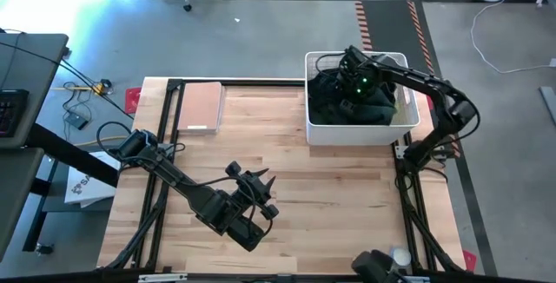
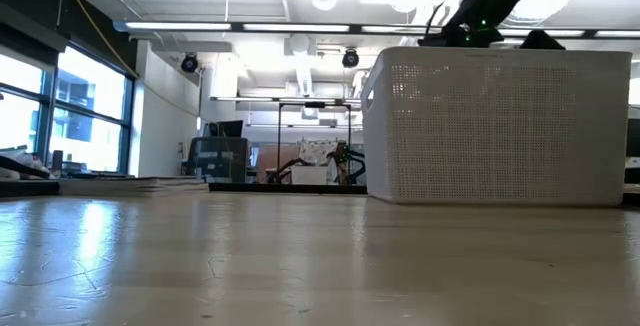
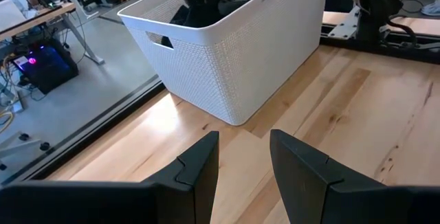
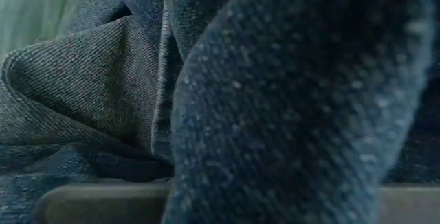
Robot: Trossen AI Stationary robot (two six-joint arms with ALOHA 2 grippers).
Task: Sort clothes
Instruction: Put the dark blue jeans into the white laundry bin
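Note:
Dark clothes (image 1: pixel 334 101) lie piled in the white lattice basket (image 1: pixel 356 132) at the table's far right. My right gripper (image 1: pixel 354 82) reaches down from above into the basket, right at the pile. Its wrist view is filled with dark blue-grey and green fabric (image 4: pixel 275 100) close before the lens. In the low view the basket (image 2: pixel 500 126) hides the clothes, and only the right arm (image 2: pixel 480 21) shows above the rim. My left gripper (image 1: pixel 268 194) waits open above the bare wood near the table's front, pointing toward the basket (image 3: pixel 227 59).
A flat tan board (image 1: pixel 200 107) lies at the table's far left. Bare wood (image 1: pixel 287 161) stretches between the left gripper and the basket. A black frame rail (image 1: pixel 243 82) runs along the table's far edge.

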